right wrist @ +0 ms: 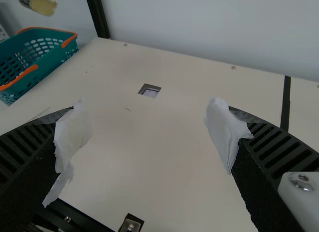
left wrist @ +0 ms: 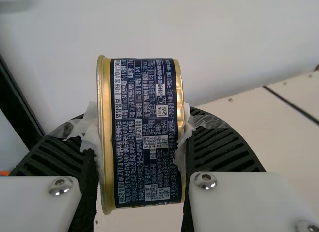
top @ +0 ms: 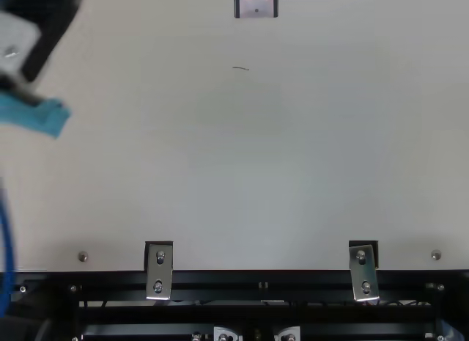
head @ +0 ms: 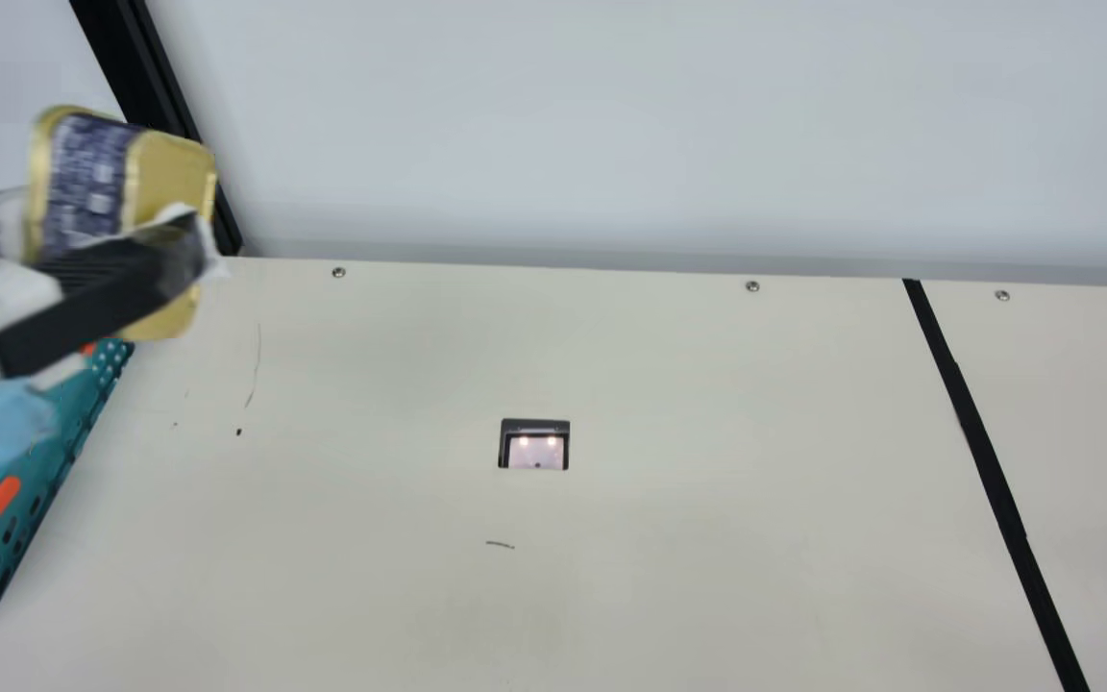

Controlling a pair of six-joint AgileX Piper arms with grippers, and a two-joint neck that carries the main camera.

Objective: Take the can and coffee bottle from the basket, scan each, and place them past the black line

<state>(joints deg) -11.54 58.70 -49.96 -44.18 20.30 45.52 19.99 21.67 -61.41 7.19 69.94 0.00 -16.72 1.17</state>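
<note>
At the main view's left, my left gripper (head: 116, 245) is shut on the can (head: 164, 183), a gold tin with a dark blue printed label, held above the table near the basket (head: 35, 471). In the left wrist view the can (left wrist: 145, 132) sits between the two fingers of my left gripper (left wrist: 142, 137), its label facing the camera. My right gripper (right wrist: 149, 137) stands open in the right wrist view, white padding on its fingers. The scanner window (head: 535, 452) is set in the table. The black line (head: 996, 481) crosses the table at the right.
The teal basket (right wrist: 35, 57) with orange handles stands at the table's far left in the right wrist view. A black post (head: 155, 86) rises behind the can. Metal brackets (top: 159, 271) line the table's near edge in the top view.
</note>
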